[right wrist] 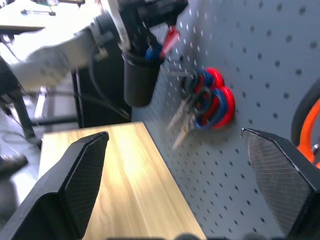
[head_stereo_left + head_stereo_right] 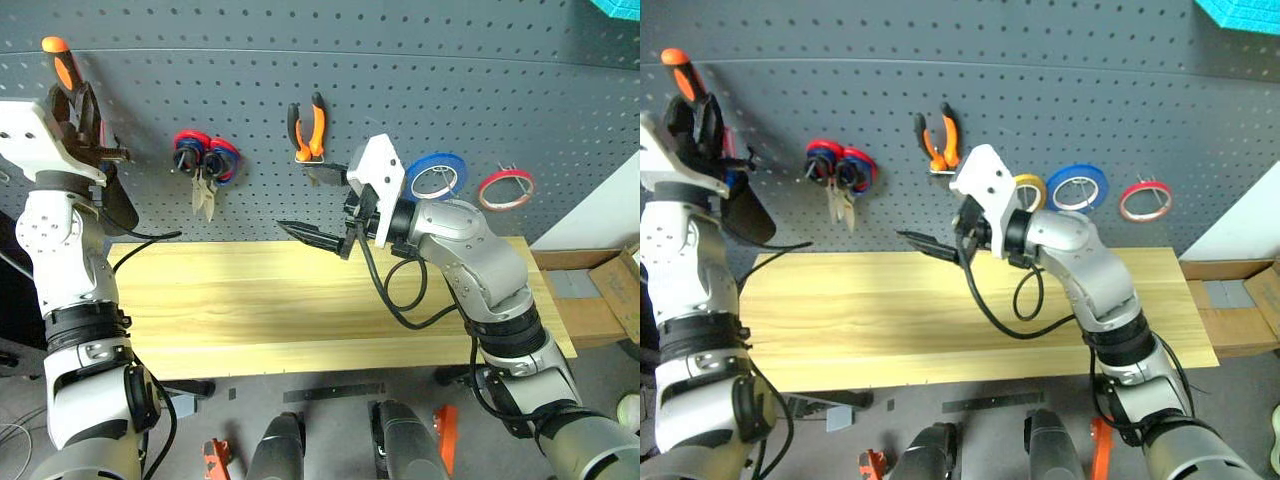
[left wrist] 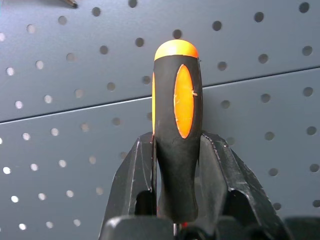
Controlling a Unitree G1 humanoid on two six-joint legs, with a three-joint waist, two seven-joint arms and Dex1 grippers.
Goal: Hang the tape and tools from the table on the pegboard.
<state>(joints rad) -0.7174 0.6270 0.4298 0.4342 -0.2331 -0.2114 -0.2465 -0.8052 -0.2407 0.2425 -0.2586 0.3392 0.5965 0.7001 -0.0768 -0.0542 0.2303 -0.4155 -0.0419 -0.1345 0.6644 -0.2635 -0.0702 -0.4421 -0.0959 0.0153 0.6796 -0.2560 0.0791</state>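
My left gripper [image 2: 74, 98] is raised at the far left of the dark grey pegboard [image 2: 400, 90], shut on the long screwdriver [image 3: 177, 120] by its orange-and-black handle. The handle's orange tip [image 2: 55, 48] points up, close to the board; the shaft is hidden. On the board hang the orange-and-black pliers [image 2: 307, 128] and, far right, the thin red ring of tape [image 2: 505, 188]. My right gripper [image 2: 298, 200] hovers over the wooden table [image 2: 300, 300], pointing left below the pliers, open and holding nothing. Its fingers [image 1: 75, 175] frame the hanging scissors.
Scissors with red-and-blue handles [image 2: 205, 162] hang left of the pliers. A blue roll [image 2: 437, 175] and a yellow roll [image 2: 1028, 188] hang by the red ring. A black cup [image 2: 120, 205] hangs under my left gripper. Cardboard boxes [image 2: 600, 290] stand beyond the table's right end.
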